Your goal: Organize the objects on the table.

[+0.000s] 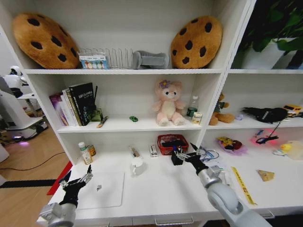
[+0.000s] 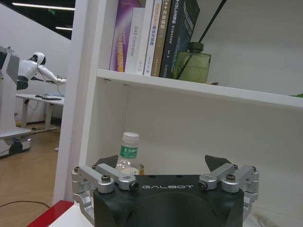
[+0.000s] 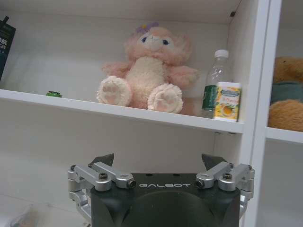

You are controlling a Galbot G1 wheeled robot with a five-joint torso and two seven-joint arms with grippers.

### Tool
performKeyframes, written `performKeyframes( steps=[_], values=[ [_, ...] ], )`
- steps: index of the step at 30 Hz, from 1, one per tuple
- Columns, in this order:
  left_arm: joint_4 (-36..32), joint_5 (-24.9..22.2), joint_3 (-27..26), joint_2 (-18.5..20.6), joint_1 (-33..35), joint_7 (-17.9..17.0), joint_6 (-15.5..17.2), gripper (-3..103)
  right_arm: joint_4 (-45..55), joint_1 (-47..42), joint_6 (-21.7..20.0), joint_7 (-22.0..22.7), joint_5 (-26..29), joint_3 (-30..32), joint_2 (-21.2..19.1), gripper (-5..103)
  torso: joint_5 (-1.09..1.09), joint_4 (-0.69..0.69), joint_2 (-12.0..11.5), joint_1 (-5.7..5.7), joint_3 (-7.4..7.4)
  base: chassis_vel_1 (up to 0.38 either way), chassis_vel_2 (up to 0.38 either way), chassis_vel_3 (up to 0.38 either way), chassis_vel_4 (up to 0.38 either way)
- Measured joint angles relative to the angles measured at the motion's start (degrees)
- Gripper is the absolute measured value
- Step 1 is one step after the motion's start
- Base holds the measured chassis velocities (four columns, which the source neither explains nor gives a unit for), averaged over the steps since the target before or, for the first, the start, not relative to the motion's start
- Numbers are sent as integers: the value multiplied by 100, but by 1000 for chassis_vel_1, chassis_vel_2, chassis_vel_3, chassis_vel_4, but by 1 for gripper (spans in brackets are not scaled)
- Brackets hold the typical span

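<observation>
Fingers of both grippers are spread and empty: the left gripper (image 1: 77, 181) at lower left beside the laptop (image 1: 106, 188), the right gripper (image 1: 185, 153) at centre near the pen cup (image 1: 176, 157). The step seems an approach; next needs a precise descent.

Right gripper (image 3: 161, 163) is in the foreground, fingers spread wide with nothing between them. Beyond it, a pink plush toy (image 3: 147, 71) sits on a white shelf (image 3: 118, 111). Beside the plush, toward the shelf's upright, stand a water bottle (image 3: 215, 78) and a small yellow box (image 3: 227, 101). A tiny green toy car (image 3: 54, 94) rests well apart on the plush's other side.
</observation>
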Motion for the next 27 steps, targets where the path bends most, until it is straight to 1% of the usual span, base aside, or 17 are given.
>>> performKeyframes(
  steps=[2, 3, 4, 6, 7, 10, 11, 13, 14, 15, 16, 17, 19, 22, 27],
  values=[
    [-19, -27, 15, 35, -14, -4, -23, 100, 135, -705, 355, -180, -286, 463, 196, 100, 0, -1, 0, 0, 0, 0, 0, 0, 0],
    [-19, -27, 15, 35, -14, -4, -23, 100, 135, -705, 355, -180, -286, 463, 196, 100, 0, -1, 0, 0, 0, 0, 0, 0, 0],
    [-25, -27, 45, 46, -27, -2, -35, 100, 155, -961, 501, -228, -394, 638, 290, 100, 0, -4, 0, -1, 0, 0, 0, 0, 0],
    [-44, 21, 124, 53, -38, 6, -56, 100, 184, -1451, 811, -283, -588, 1024, 536, 100, -1, -2, 0, 0, 0, 0, 0, 0, 0],
    [-44, 21, 124, 53, -38, 6, -56, 100, 184, -1451, 811, -283, -588, 1024, 536, 100, -1, -2, 0, 0, 0, 0, 0, 0, 0],
    [-121, 88, 140, 108, 108, 78, -91, 100, 302, -1864, 1067, -289, -715, 1381, 834, 100, -1, 1, 0, 0, 0, 0, 0, 0, 0],
    [-121, 88, 140, 108, 108, 78, -91, 100, 302, -1864, 1067, -289, -715, 1381, 834, 100, -1, 1, 0, 0, 0, 0, 0, 0, 0],
    [-201, 93, 53, 197, 249, 152, -142, 100, 392, -2044, 1162, -282, -770, 1541, 1038, 100, -1, 1, 0, -1, 0, 0, 0, 0, 0],
    [-201, 93, 53, 197, 249, 152, -142, 100, 392, -2044, 1162, -282, -770, 1541, 1038, 100, -1, 1, 0, -1, 0, 0, 0, 0, 0],
    [-273, 78, -26, 243, 354, 199, -174, 100, 442, -2149, 1210, -271, -802, 1616, 1168, 100, -1, 1, 0, 0, 0, 0, 0, 0, 0],
    [-273, 78, -26, 243, 354, 199, -174, 100, 442, -2149, 1210, -271, -802, 1616, 1168, 100, -1, 1, 0, 0, 0, 0, 0, 0, 0],
    [-350, 30, -109, 277, 461, 252, -200, 100, 493, -2312, 1292, -253, -868, 1678, 1354, 100, 0, -1, 0, 0, 0, 0, 0, 0, 0],
    [-400, -36, -186, 297, 574, 354, -251, 100, 514, -2464, 1416, -222, -912, 1719, 1571, 100, -1, -1, 0, -1, 0, 0, 0, 0, 0],
    [-389, -114, -209, 297, 567, 373, -264, 100, 504, -2492, 1455, -198, -915, 1739, 1649, 100, -1, -1, 0, -1, 0, 0, 0, 0, 0],
    [-334, -261, -249, 315, 428, 346, -250, 100, 447, -2432, 1457, -184, -914, 1812, 1644, 100, -1, -1, -1, 0, 1, 0, 0, 0, 0]
  ],
)
